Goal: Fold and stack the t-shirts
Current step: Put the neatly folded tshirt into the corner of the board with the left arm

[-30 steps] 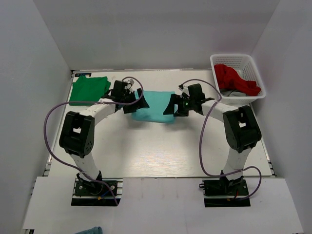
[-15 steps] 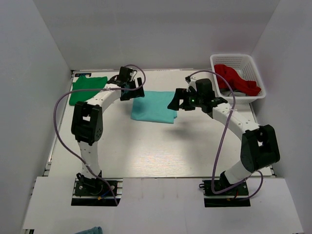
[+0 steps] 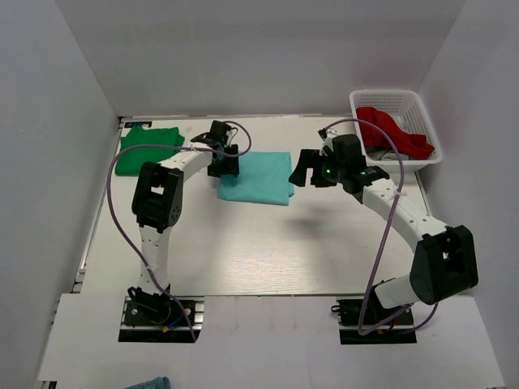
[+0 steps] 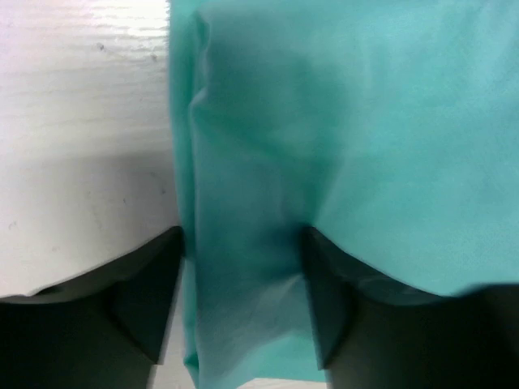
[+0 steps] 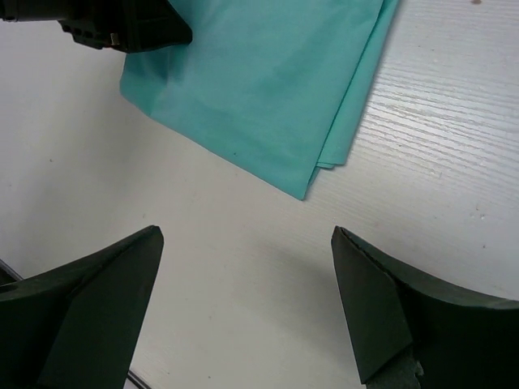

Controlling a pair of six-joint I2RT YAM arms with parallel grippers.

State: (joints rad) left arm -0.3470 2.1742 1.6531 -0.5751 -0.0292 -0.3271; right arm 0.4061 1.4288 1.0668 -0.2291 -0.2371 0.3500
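Teal t-shirt flat on white table; left fingers, right fingers both apart.

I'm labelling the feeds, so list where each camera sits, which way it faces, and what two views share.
Top external: above and behind the bases, facing down on the table; both arms show.
Left wrist: on the left arm, facing down on the teal shirt's edge; its fingers straddle it.
Right wrist: on the right arm, facing down at the shirt's corner; its open fingers show below.
Shared: right wrist and top both show the left gripper at the shirt.
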